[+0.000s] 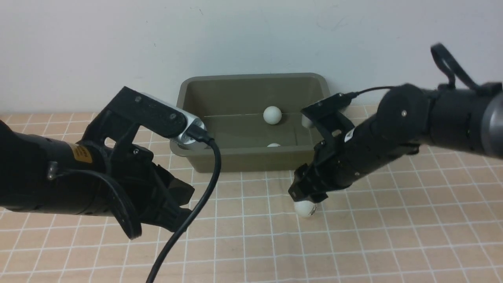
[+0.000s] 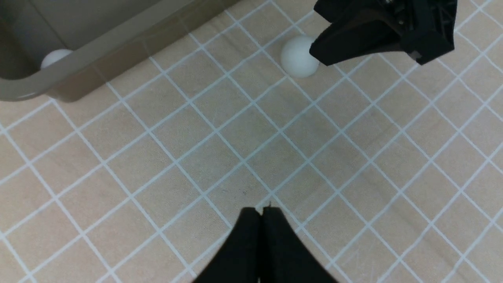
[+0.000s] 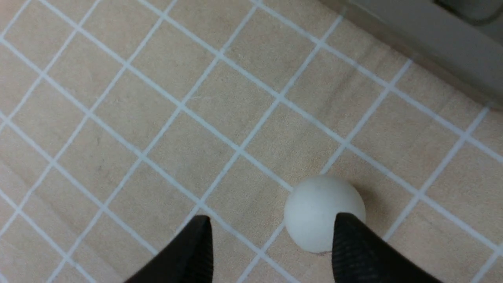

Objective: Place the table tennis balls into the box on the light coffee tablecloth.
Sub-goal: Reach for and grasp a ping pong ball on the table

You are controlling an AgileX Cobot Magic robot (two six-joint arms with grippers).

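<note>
The olive-green box (image 1: 251, 159) stands at the back of the light coffee tablecloth (image 1: 353, 243). In it lie one white table tennis ball (image 1: 272, 114), a second (image 1: 274, 145) half hidden by the near wall, and a third (image 1: 306, 122) mostly hidden behind my right arm. A fourth ball (image 1: 305, 208) lies on the cloth in front of the box. My right gripper (image 1: 308, 195) is open and low over it; in the right wrist view (image 3: 272, 217) the ball (image 3: 320, 208) sits against one finger (image 3: 347, 239). My left gripper (image 2: 261, 210) is shut and empty above bare cloth.
A white wall runs right behind the box. A black cable (image 1: 196, 212) hangs from my left wrist camera over the cloth. In the left wrist view the box's corner (image 2: 35, 84), a ball inside it (image 2: 55, 58) and the right gripper (image 2: 377, 31) show.
</note>
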